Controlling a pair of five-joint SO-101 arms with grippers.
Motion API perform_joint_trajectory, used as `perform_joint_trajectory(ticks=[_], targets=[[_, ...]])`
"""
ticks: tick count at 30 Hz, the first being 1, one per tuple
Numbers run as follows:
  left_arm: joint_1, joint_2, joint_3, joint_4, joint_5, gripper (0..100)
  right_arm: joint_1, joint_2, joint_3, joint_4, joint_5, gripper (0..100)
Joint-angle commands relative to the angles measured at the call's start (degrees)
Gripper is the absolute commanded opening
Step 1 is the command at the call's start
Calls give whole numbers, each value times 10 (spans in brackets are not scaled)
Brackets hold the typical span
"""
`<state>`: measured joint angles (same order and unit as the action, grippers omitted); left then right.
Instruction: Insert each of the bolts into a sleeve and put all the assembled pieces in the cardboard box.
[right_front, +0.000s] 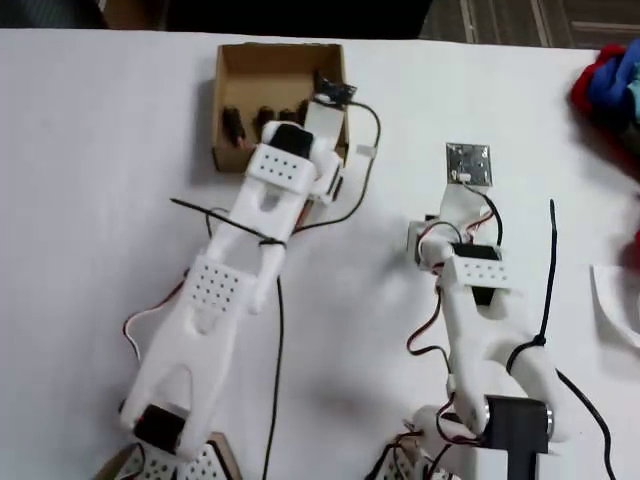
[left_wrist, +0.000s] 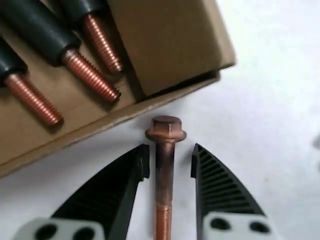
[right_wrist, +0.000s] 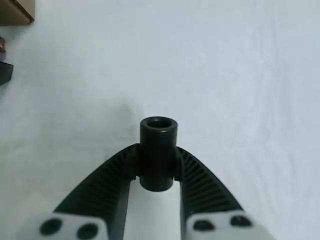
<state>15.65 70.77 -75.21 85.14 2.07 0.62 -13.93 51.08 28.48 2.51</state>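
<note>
1. Left claw (left_wrist: 170, 150) stands apart, its two black ribbed fingers (left_wrist: 125, 180) on either side of a copper bolt (left_wrist: 165, 172), with a narrow gap showing on each side of the shank.
2. The bolt's hex head points at the cardboard box (left_wrist: 170, 45) and stops just short of its outer wall. It seems to lie on the white table (left_wrist: 270, 100), though contact is hard to judge from this angle.
3. Three assembled pieces (left_wrist: 47, 37) lie side by side inside the box, black sleeves with copper threaded ends sticking out.
4. Right claw (right_wrist: 157, 152) is clamped on a single black sleeve (right_wrist: 158, 131), gripping it by the sides with the open bore facing the wrist camera, above bare tabletop.
5. From the high view, the box (right_front: 280, 60) sits at the table's far side, well apart from the right arm (right_front: 480, 320).
</note>
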Motion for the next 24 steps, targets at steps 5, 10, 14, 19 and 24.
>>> perform_joint_trajectory(ticks=[5,10,14,19,24], targets=[[-11,3,-22,-11,-12,137,2,-1,-29,4,-6,20],[-17,3,-22,-7,-12,34,2,0,-29,4,-6,20],[-14,1,-38,28,-11,26,2,0,-29,3,-6,20],[-2,-16,-132,173,-12,26,2,1,-29,1,-6,20],[-12,-70,-151,175,-11,26,5,-2,-29,3,-6,20]])
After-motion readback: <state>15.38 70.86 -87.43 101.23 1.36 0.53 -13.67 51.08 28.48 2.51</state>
